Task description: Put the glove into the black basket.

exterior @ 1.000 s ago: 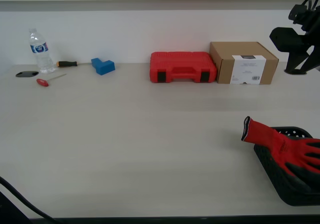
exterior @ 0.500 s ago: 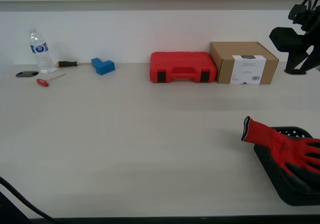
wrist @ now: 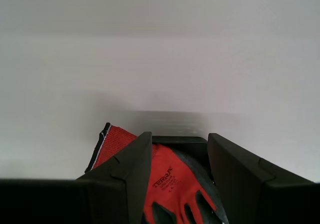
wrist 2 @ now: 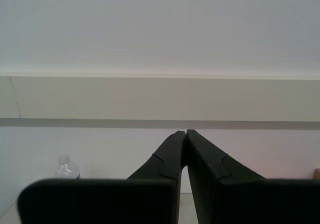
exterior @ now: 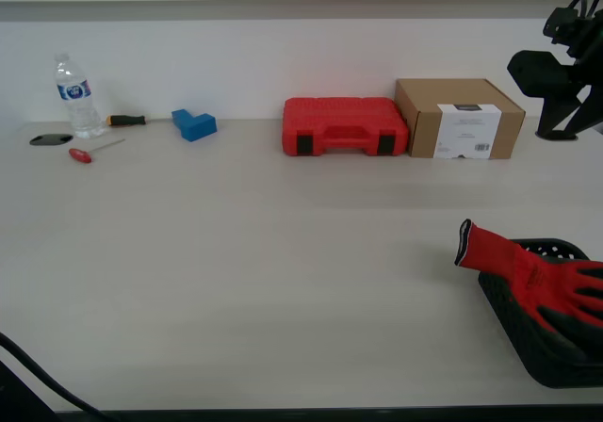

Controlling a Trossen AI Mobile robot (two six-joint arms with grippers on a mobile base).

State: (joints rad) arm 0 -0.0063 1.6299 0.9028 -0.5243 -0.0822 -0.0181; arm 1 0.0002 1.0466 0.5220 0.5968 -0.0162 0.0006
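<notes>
first pincer parted, empty, above glove; second pincer closed, empty. glove mostly in basket, cuff overhanging rim.

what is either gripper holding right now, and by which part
Nothing is held. My first gripper is open above the glove, which lies across the black basket. My second gripper is shut on nothing.

Your exterior view looks across the counter toward the wall; the first wrist view sits close above the glove and shares it, the second faces the wall.
</notes>
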